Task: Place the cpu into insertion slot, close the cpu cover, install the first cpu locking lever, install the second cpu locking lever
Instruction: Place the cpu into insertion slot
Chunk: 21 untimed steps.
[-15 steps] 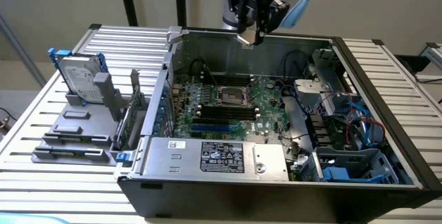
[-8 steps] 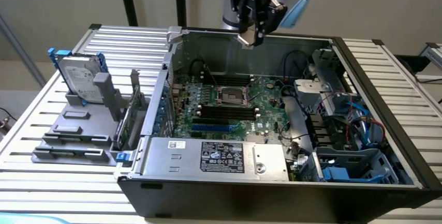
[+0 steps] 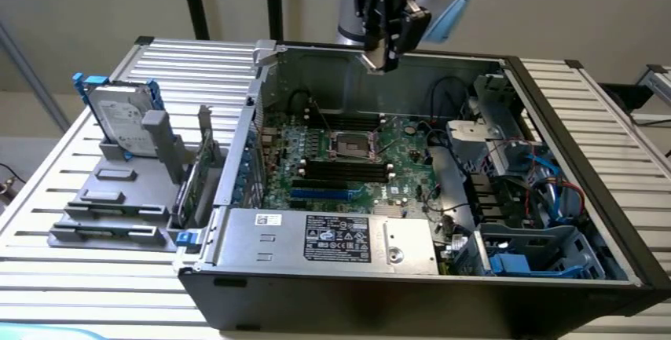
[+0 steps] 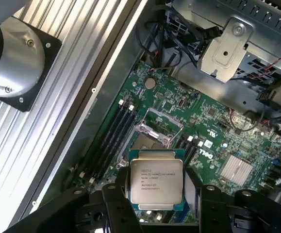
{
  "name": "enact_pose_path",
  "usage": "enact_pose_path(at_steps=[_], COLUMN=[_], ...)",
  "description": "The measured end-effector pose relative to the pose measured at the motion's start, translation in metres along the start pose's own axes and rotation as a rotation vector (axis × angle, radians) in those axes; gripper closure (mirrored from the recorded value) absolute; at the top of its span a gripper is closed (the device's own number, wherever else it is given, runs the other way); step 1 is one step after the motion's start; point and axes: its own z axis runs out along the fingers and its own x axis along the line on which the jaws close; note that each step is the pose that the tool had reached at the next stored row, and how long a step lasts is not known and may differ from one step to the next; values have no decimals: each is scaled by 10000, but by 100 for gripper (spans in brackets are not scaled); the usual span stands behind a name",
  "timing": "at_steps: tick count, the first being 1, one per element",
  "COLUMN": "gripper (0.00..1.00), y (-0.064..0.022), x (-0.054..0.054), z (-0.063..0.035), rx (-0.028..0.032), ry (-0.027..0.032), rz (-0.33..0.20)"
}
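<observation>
The cpu, a small square chip with a silver-grey printed top, sits between my gripper's black fingers, which are shut on its edges. In the exterior view my gripper hangs high above the back wall of the open computer case. Below it, the insertion slot lies on the green motherboard. In the wrist view the insertion slot shows its dark centre, and the cpu cover stands swung up beside it.
Long black memory slots run next to the socket. A power supply fills the case front, and drive cages with cables fill the exterior view's right. A hard drive on a grey stand is outside at the left.
</observation>
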Motion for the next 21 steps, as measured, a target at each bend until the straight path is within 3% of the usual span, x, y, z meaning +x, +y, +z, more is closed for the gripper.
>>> enact_pose_path(at_steps=[15,17,21], gripper=[46,46,46], y=[-3,-3,-5], x=[-1,-1,-2], z=[32,43,67], rx=[48,88,252], ry=[-137,-143,-132], rz=[2484,2775,3240])
